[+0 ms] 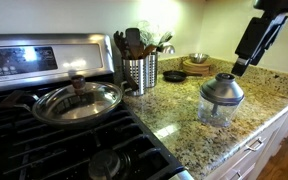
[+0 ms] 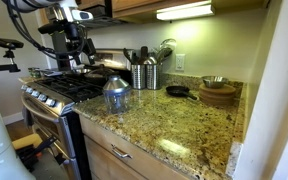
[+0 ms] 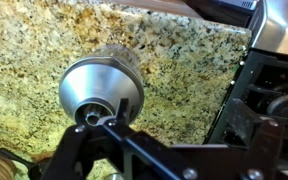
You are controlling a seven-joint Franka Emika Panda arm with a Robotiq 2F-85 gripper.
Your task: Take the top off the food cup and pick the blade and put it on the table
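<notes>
On the worktop (image 1: 184,112) the top (image 1: 221,89) caps the food cup (image 1: 219,111); the end effector (image 1: 240,66) is spread.

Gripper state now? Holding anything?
Gripper: holding nothing, hanging apart from the top; the jaws are open.

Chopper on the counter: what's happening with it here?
The robot's gripper hovers above the chopper without touching it; its jaws are open. The grey lid is on the clear cup, which stands on the granite counter beside the stove. The blade is hidden under the lid, so no step is done yet.
</notes>
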